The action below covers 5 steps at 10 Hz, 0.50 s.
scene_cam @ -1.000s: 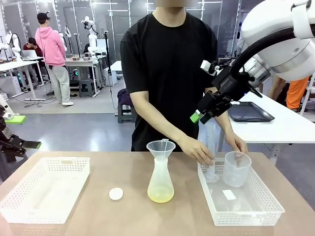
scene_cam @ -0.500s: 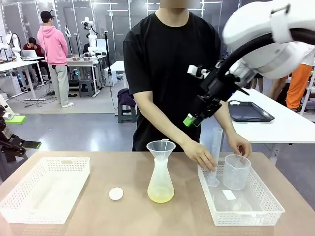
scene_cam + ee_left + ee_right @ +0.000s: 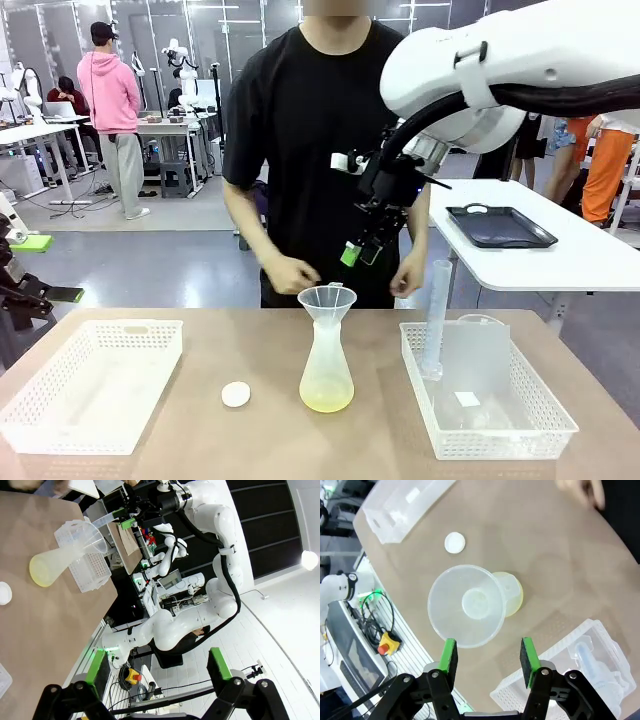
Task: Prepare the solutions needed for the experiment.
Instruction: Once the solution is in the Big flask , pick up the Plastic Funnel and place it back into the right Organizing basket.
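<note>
In the right wrist view the funnel hides most of the solution in the flask. A person's hand is blurred and cut by the top edge. The left wrist view's left edge cuts the disc.

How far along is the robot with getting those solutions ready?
Looks done: a shallow pale yellow liquid layer lies in the flask under its funnel, and the graduated cylinder and beaker sit in the right-hand basket. In hand: nothing; the right arm's fingers hover open and empty above the funnel. Left: likely more liquid to add, though how much I cannot tell.
</note>
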### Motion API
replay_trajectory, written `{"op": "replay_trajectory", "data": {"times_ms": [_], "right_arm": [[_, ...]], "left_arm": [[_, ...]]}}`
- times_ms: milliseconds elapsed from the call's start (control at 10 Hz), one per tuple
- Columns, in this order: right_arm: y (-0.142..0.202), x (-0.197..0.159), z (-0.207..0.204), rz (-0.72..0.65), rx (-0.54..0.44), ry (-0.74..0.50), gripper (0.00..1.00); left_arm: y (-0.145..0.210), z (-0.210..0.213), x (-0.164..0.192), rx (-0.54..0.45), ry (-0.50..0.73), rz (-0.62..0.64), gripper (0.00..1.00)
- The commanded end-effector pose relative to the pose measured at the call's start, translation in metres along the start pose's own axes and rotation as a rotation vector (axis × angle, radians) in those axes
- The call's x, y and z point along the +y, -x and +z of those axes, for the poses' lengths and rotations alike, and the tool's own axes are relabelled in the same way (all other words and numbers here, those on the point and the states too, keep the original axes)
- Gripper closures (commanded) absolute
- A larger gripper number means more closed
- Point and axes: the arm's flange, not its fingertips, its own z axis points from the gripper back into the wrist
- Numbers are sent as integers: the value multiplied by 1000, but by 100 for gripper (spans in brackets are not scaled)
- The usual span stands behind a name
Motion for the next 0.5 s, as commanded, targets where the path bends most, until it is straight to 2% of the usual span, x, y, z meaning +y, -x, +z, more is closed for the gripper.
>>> {"op": "replay_trajectory", "data": {"times_ms": [0, 400], "right_arm": [[-19, -1, -5, -25, 64, -4, 36], [-30, -11, -33, -45, 152, -41, 36]], "left_arm": [[0, 0, -2, 8, 7, -4, 0], [0, 0, -2, 8, 7, -4, 0]]}}
